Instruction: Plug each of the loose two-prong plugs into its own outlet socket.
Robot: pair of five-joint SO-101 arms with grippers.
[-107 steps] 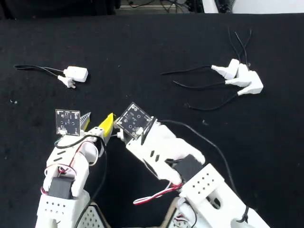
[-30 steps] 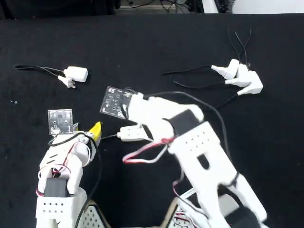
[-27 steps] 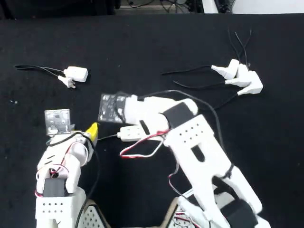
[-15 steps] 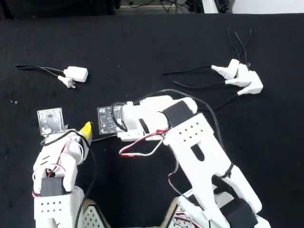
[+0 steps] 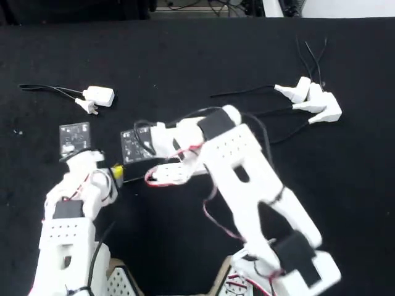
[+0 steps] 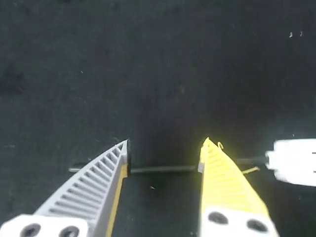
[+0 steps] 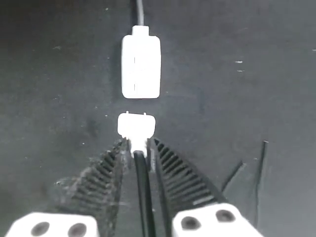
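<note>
Right end effector (image 7: 139, 143) clamped on white plug (image 7: 136, 125) near socket (image 7: 140, 66); left end effector (image 6: 164, 158) apart astride cable (image 6: 160, 169).

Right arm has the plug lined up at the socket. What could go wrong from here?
The socket lies loose, and the left gripper stands open around a black cord, not clamped, so a push may just slide the socket away. The right gripper grips the plug at its rear; it could tilt.

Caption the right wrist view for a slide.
Right gripper holds a white two-prong plug, prongs facing a white outlet socket just ahead, not yet inserted.
</note>
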